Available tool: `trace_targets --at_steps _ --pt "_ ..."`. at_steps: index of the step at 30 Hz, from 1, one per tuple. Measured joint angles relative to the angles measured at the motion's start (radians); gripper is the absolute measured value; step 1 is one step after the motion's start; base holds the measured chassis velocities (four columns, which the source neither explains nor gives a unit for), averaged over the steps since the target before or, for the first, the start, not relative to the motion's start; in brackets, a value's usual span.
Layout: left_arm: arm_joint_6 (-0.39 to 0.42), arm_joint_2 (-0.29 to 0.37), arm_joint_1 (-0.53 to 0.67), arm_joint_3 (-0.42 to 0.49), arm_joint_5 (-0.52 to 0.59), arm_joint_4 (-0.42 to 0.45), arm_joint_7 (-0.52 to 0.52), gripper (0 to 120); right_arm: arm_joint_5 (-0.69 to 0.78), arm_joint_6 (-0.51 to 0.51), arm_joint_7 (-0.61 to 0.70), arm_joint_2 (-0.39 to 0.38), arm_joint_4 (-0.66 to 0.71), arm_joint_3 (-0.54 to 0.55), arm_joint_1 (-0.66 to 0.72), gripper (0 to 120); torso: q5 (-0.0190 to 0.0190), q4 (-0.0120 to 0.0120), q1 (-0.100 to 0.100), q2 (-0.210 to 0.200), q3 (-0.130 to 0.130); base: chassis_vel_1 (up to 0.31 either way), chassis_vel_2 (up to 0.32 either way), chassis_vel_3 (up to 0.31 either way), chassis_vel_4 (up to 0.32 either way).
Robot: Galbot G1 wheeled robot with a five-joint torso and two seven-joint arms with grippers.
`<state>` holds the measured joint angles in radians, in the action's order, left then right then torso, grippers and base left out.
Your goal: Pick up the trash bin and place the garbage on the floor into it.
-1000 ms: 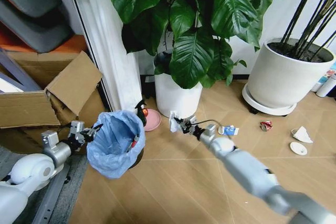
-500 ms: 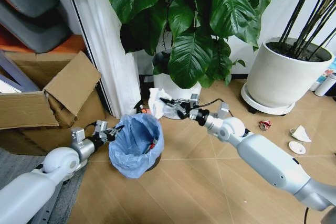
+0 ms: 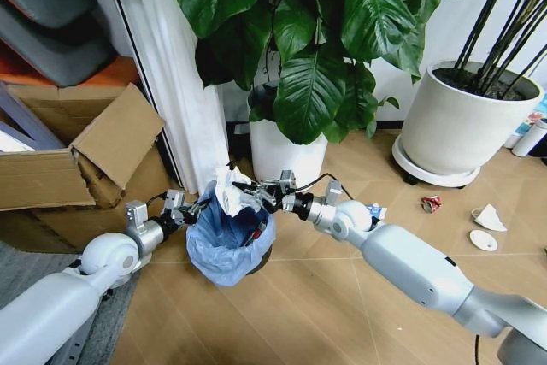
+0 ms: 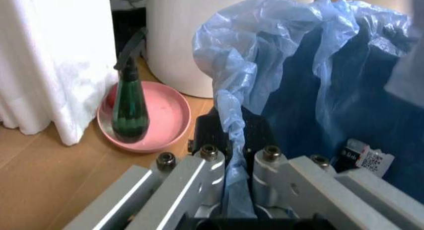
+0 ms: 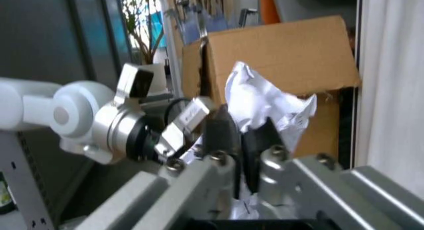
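Note:
The trash bin (image 3: 229,245), black with a crinkly light-blue bag, hangs off the floor (image 3: 325,314); my left gripper (image 3: 190,208) is shut on its rim, and the left wrist view shows the bag (image 4: 229,135) pinched between the fingers. My right gripper (image 3: 249,192) is shut on a crumpled white paper wad (image 3: 228,191) held right over the bin's mouth; in the right wrist view the wad (image 5: 261,103) sticks out past the fingers. More garbage lies on the floor at right: a blue-white carton (image 3: 374,211), a crushed red can (image 3: 433,204), a white wrapper (image 3: 490,218) and a white lid (image 3: 483,240).
A white plant pot (image 3: 286,156) with big leaves stands just behind the bin, beside a pink dish (image 4: 156,118) holding a dark green spray bottle (image 4: 129,111). A large white pot (image 3: 457,130) stands at right. An open cardboard box (image 3: 77,160) and a white curtain (image 3: 175,83) are at left.
The left gripper carried the bin rightward. The right gripper brought the paper wad left and up, from beside the bin to right over its mouth.

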<state>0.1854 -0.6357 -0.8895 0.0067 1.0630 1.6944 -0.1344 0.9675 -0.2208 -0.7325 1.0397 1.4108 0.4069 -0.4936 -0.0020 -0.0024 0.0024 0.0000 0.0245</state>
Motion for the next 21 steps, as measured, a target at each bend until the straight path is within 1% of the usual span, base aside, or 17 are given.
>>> trace_targets --at_steps 3,4,5,7,8,9,11,12,13,14,15,16,17,18,20,21 --pt "0.001 0.003 0.003 -0.003 0.003 0.003 0.001 0 -0.011 0.003 -0.003 -0.001 -0.014 0.005 0.0 19 0.0002 -0.0002 0.0 0.0 0.0 0.0 0.0 0.0 0.0" --pt "0.001 0.003 0.003 -0.003 0.003 0.003 0.001 0 -0.011 0.003 -0.003 -0.001 -0.014 0.005 0.0 19 0.0002 -0.0002 0.0 0.0 0.0 0.0 0.0 0.0 0.0" --pt "0.001 0.004 0.003 -0.003 0.003 0.003 0.001 0 -0.012 0.004 -0.003 -0.001 -0.015 0.005 0.0 22 0.0001 -0.0002 0.0 0.0 0.0 0.0 0.0 0.0 0.0" --pt "0.001 0.005 0.003 -0.006 0.004 0.003 0.002 0 -0.015 0.005 -0.003 -0.002 -0.019 0.005 0.001 32 0.0001 -0.0002 0.0 0.0 0.0 0.0 0.0 0.0 0.0" --pt "0.001 0.005 0.003 -0.007 0.004 0.003 0.002 0 -0.015 0.005 -0.003 -0.003 -0.02 0.005 0.001 35 0.0001 -0.0002 0.0 0.0 0.0 0.0 0.0 0.0 0.0" --pt "0.001 0.005 0.003 -0.007 0.004 0.003 0.002 0 -0.015 0.005 -0.003 -0.003 -0.02 0.005 0.001 35 0.0001 -0.0002 0.0 0.0 0.0 0.0 0.0 0.0 0.0" --pt "0.001 0.004 0.003 -0.009 0.004 0.002 0.002 0 -0.016 0.007 -0.004 -0.004 -0.023 0.005 0.001 47 0.0 -0.0002 0.0 0.0 0.0 0.0 0.0 0.0 0.0" --pt "0.002 0.003 0.003 -0.01 0.004 0.002 0.002 0 -0.016 0.008 -0.005 -0.005 -0.024 0.005 0.001 51 0.0001 -0.0002 0.0 0.0 0.0 0.0 0.0 0.0 0.0" --pt "0.002 0.003 0.003 -0.01 0.004 0.002 0.002 0 -0.016 0.008 -0.005 -0.005 -0.024 0.005 0.001 51 0.0001 -0.0002 0.0 0.0 0.0 0.0 0.0 0.0 0.0" --pt "0.002 0.003 0.003 -0.01 0.004 0.001 0.002 0 -0.016 0.008 -0.006 -0.005 -0.024 0.005 -0.001 57 0.0 -0.0002 0.0 0.0 0.0 0.0 0.0 0.0 0.0" --pt "0.002 0.003 0.003 -0.01 0.005 0.001 0.002 0 -0.016 0.008 -0.006 -0.004 -0.024 0.005 -0.003 60 -0.0001 -0.0002 0.0 0.0 0.0 0.0 0.0 0.0 0.0" --pt "0.003 0.003 0.005 -0.01 0.006 0.0 0.003 0 -0.015 0.008 -0.006 -0.003 -0.023 0.003 -0.007 66 0.0001 -0.0002 0.0 0.0 0.0 0.0 0.0 0.0 0.0" --pt "0.003 0.003 0.005 -0.01 0.006 0.0 0.003 0 -0.015 0.008 -0.006 -0.003 -0.023 0.003 -0.007 66 0.0001 -0.0002 0.0 0.0 0.0 0.0 0.0 0.0 0.0" --pt "0.003 0.003 0.005 -0.01 0.007 -0.001 0.003 0 -0.015 0.008 -0.006 -0.003 -0.021 -0.001 -0.009 69 0.0002 -0.0002 0.0 0.0 0.0 0.0 0.0 0.0 0.0" --pt "0.004 0.003 -0.006 -0.025 0.008 -0.001 0.003 0 -0.014 0.008 -0.004 0.0 -0.015 -0.023 -0.022 81 0.0001 -0.0003 0.0 0.0 0.0 0.0 0.0 0.0 0.0" --pt "0.004 0.004 -0.014 -0.032 0.007 -0.001 0.003 0 -0.013 0.008 -0.003 0.0 -0.013 -0.034 -0.027 84 0.0002 -0.0002 0.0 0.0 0.0 0.0 0.0 0.0 0.0"
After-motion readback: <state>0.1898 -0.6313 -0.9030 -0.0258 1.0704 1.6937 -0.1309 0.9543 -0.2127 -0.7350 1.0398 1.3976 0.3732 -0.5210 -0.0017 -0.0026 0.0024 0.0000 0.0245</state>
